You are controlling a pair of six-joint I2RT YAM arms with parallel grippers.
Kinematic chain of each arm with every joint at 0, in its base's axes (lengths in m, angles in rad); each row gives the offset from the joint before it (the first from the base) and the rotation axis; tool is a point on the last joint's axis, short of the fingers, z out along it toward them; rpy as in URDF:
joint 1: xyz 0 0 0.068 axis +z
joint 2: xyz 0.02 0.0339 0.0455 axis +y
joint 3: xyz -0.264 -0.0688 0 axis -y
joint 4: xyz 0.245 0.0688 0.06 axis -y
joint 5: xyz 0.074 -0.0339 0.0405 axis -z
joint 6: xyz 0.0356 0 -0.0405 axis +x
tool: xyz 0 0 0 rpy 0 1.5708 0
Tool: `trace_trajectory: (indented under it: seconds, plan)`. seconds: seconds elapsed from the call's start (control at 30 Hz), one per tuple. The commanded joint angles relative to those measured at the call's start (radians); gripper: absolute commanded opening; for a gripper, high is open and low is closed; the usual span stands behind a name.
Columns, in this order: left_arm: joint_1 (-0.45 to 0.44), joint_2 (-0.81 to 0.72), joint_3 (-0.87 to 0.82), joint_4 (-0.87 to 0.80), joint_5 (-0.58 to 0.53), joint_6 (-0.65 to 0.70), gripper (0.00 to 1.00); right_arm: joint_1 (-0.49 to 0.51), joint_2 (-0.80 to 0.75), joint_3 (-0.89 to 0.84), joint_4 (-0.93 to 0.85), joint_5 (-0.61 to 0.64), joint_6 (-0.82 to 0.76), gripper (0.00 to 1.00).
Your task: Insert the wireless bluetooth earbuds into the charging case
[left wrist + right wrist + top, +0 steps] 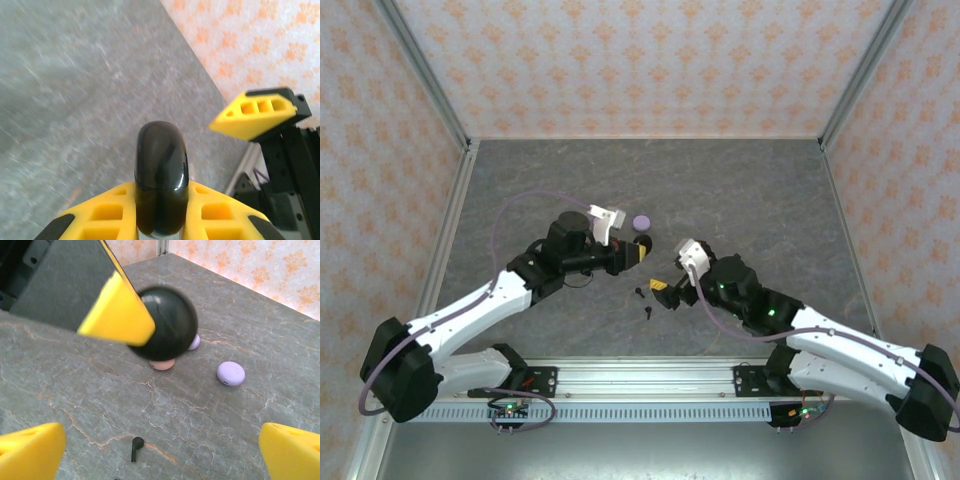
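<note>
A glossy black round charging case (161, 170) is clamped edge-on between my left gripper's (161, 192) yellow fingers, lifted above the table; its lid looks closed. From overhead the left gripper (639, 252) holds it near the table's middle. In the right wrist view the same black case (170, 322) hangs ahead, with a left finger (120, 312) across it. My right gripper (160, 455) is open and holds nothing, hovering over a black earbud (136, 447) that lies flat on the table. Two black earbuds (638, 292) (647, 311) lie just left of the right gripper (664, 292).
A lilac round case (231, 373) (641, 221) rests on the grey marble-patterned table (770, 200). A pink case (162, 364) and a second lilac one (194, 342) sit partly hidden under the black case. Patterned walls enclose the table.
</note>
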State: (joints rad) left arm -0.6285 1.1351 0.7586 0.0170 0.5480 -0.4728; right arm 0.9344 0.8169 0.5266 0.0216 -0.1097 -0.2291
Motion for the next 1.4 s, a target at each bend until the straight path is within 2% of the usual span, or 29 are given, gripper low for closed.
trace_trajectory:
  seconds: [0.0,0.2,0.4,0.5,0.67,1.0,1.37]
  plan:
    - [-0.002,-0.042,-0.025,0.085,-0.146,0.065,0.02,-0.016,-0.060,-0.037,-0.037,0.028,0.089,0.99]
    - [0.001,-0.084,-0.083,0.236,-0.156,0.108,0.00,-0.108,-0.157,-0.045,-0.067,-0.120,0.163,0.99]
    - [0.001,-0.141,-0.147,0.351,-0.081,0.217,0.00,-0.239,-0.196,-0.027,-0.028,-0.351,0.231,0.99]
    - [0.001,-0.176,-0.165,0.367,-0.052,0.255,0.00,-0.278,-0.176,-0.001,0.019,-0.425,0.246,0.99]
    - [0.000,-0.220,-0.171,0.347,-0.019,0.289,0.00,-0.287,-0.112,0.078,0.074,-0.455,0.243,1.00]
    - [-0.002,-0.254,-0.166,0.327,0.023,0.305,0.00,-0.287,0.092,0.267,0.113,-0.538,0.236,0.90]
    - [-0.004,-0.258,-0.168,0.322,0.031,0.318,0.00,-0.283,0.251,0.341,0.158,-0.586,0.265,0.88]
